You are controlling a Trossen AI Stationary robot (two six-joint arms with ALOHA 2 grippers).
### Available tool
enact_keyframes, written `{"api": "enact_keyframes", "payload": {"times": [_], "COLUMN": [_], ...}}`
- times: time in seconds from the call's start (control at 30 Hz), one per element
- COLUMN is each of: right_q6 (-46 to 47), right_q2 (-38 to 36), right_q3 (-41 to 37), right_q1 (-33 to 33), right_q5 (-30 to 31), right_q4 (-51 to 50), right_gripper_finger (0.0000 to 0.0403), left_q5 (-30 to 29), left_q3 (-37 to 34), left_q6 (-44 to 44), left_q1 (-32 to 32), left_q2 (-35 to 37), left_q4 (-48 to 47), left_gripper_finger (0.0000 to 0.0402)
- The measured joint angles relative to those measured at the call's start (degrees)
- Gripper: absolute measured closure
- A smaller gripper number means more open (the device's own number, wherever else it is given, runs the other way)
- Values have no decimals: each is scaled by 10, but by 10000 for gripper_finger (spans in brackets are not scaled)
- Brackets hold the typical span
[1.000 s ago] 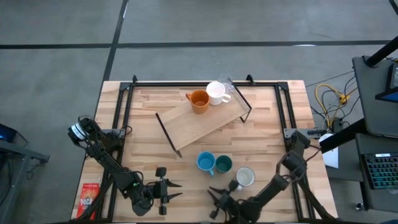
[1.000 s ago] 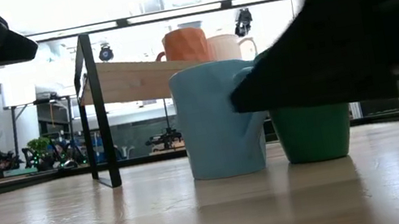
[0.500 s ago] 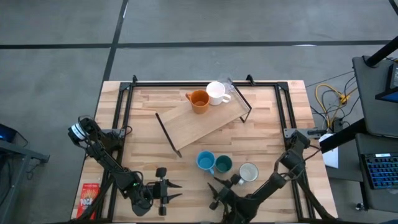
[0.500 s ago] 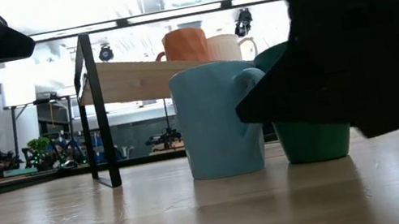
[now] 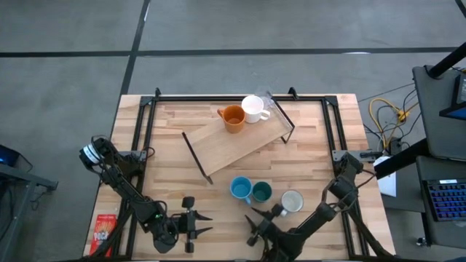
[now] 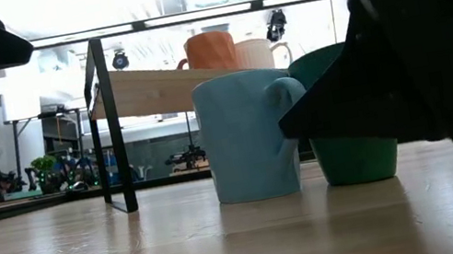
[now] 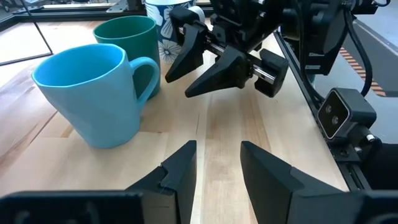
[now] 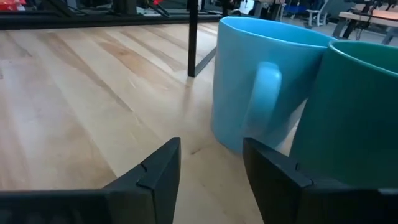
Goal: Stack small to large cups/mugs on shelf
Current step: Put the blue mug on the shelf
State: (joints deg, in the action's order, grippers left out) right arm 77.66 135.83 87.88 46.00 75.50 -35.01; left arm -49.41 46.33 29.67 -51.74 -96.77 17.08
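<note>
We are easing our right tool [image 5: 256,224], open and empty, away from the grey-white mug [image 5: 291,201], freshly nudged outward; the blue mug [image 8: 261,87] now sits just ahead. Three mugs are waiting below the shelf [image 5: 237,142]; the left tool [image 5: 198,224] is idling, parted.

No lettering can be read on any mug or arm.

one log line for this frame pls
right gripper open, facing light blue ceramic mug | left gripper open, idle | orange mug, white mug on light-wood shelf
</note>
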Motion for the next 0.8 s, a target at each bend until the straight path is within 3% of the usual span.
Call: {"api": "enact_keyframes", "payload": {"times": [0.27,0.8], "right_q6": [94,72], "right_q2": [-5,-8], "right_q3": [0,0], "right_q1": [-7,-34], "right_q5": [0,12], "right_q4": [-101,-100], "right_gripper_finger": [236,236], "left_q5": [0,0], "left_q3": [0,0], "left_q6": [0,0], "left_q1": [0,0], "left_q2": [0,0], "left_q4": [0,1], "left_gripper_finger": [291,291]}}
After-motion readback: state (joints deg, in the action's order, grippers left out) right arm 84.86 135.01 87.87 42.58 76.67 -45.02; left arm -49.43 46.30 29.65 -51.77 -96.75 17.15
